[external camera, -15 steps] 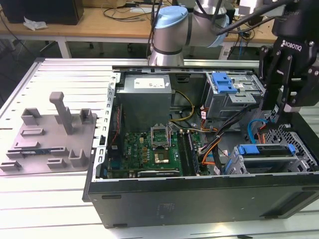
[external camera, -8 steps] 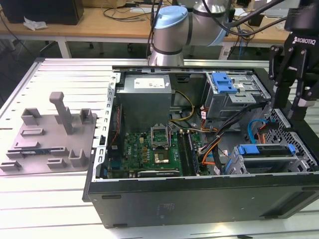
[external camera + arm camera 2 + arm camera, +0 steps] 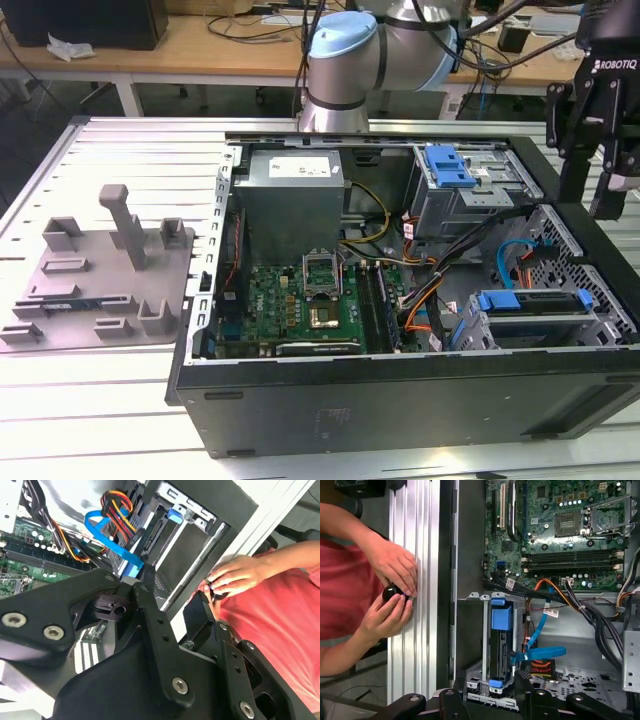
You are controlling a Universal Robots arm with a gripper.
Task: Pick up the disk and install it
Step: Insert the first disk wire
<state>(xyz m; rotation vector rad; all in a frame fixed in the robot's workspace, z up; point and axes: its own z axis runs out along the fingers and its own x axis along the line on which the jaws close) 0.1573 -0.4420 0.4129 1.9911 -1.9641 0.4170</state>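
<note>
Tool (image 3: 590, 198) — fingers apart, holding nothing — upper right in the exterior view, over the PC case (image 3: 400, 390) rim. Disk (image 3: 530, 301) sits slotted in drive cage (image 3: 603, 322), lower right.

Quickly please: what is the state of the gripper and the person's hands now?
Black two-finger gripper: open, holding nothing.
Person's hands: gripping a small black round object.

desk (image 3: 100, 420): ribbed bare aluminium, satin. computer case (image 3: 400, 390): matt black painted metal, bare grey steel inside. holder tray (image 3: 90, 285): matt grey moulded plastic. gripper (image 3: 588, 200): matt black, shiny screw heads. sleeve (image 3: 340, 580): red cloth.
</note>
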